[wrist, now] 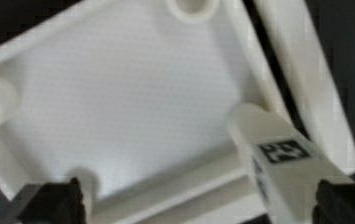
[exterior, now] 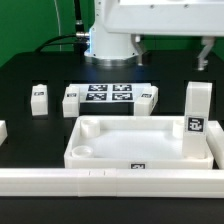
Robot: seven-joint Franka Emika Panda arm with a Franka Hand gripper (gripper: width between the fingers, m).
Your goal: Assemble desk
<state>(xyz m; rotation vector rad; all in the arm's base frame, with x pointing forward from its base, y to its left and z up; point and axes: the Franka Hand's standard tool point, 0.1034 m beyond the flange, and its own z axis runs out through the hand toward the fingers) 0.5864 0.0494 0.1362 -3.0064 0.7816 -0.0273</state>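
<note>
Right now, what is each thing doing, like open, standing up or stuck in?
fingers: open, holding nothing.
tabletop: lying flat, rim up.
corner leg: upright in a tabletop corner.
loose legs: three, apart from the tabletop, not fitted.

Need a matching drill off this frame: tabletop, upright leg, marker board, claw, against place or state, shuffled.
Column A
1. tabletop
2. upright leg
3. marker board
4. claw

Column B
a. open, jaws wide apart
b. lying flat on the table in front of the robot base
c. standing at the tabletop's corner on the exterior view's right
d. rim up, just behind the long rail

Pairs: 1-d, 2-c, 3-b, 4-a
</note>
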